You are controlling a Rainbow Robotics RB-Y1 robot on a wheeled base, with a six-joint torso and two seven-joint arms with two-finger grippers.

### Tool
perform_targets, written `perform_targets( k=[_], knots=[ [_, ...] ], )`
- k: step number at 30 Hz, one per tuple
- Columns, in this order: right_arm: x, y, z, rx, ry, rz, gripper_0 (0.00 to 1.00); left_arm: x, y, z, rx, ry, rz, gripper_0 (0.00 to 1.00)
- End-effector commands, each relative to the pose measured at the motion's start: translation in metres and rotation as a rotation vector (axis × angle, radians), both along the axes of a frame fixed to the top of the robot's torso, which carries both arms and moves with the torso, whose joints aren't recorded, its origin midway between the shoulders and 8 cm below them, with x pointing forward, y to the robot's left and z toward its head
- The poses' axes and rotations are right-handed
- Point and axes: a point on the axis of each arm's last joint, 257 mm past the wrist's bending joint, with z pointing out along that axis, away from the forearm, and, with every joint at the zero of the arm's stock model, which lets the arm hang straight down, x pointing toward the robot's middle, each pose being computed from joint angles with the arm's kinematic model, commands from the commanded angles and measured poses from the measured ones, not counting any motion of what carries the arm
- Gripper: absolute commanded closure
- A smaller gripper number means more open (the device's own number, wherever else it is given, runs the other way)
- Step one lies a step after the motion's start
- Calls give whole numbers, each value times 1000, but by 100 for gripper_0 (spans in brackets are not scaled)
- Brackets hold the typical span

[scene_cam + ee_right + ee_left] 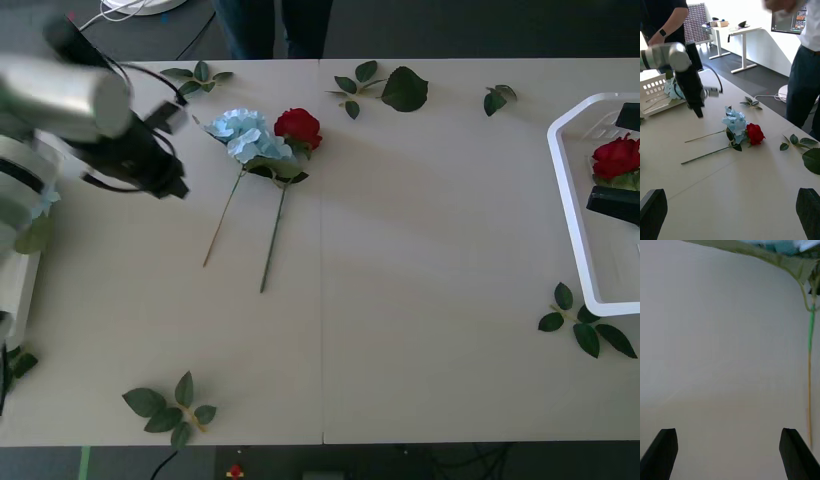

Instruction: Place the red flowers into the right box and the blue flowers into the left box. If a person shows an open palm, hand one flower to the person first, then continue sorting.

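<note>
A blue flower (245,133) and a red flower (298,127) lie side by side on the table at the back left, stems pointing toward me. My left gripper (172,184) hovers open just left of the blue flower (735,122); in the left wrist view its stem (810,352) runs beside my empty left gripper (730,453). The left box (20,290) holds a blue flower (40,205). The right box (570,200) holds a red flower (615,158). My right gripper (730,215) is open and empty over it, fingers (612,204) black. A person (805,75) stands at the far edge, raised hand blurred.
Loose green leaf sprigs lie about: at the back left (195,75), back middle (385,88), back right (498,97), beside the right box (585,325) and near the front left (170,408). The table's middle (420,250) is bare.
</note>
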Motion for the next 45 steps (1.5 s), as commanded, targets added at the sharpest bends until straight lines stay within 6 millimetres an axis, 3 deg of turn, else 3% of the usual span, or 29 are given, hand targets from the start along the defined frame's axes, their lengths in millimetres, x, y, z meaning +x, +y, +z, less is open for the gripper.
perform_targets(
  k=[1, 5, 11, 22, 33, 34, 35, 36, 37, 38, 45],
  knots=[
    [-2, 0, -4, -30, 14, 6, 0, 27, -56, -6, -2, -70, -109, 22],
    [-2, 0, -4, -30, 14, 6, 0, 33, -82, -20, -40, -96, -124, 21],
    [-2, 0, -4, -30, 14, 6, 0, 33, -107, -15, -77, -99, -151, 22],
    [-2, 0, -4, -30, 14, 6, 0, 33, -116, -22, -54, -115, -191, 22],
    [-2, 0, -4, -30, 14, 6, 0, 31, -102, -55, -20, -105, -170, 25],
    [-2, 0, -4, -30, 14, 6, 0, 31, -102, -55, -21, -104, -169, 27],
    [-2, 0, -4, -30, 14, 6, 0, 30, -100, -57, -19, -100, -166, 36],
    [-2, 0, -4, -30, 14, 6, 0, 30, -99, -58, -15, -98, -167, 53],
    [-2, 0, -4, -30, 14, 6, 0, 30, -98, -59, -9, -98, -166, 87],
    [-2, 0, -4, -30, 14, 6, 0, 30, -97, -59, -7, -98, -166, 100],
    [-2, 0, -4, -30, 14, 6, 0, 32, -91, -59, -1, -103, -157, 100]
  ],
)
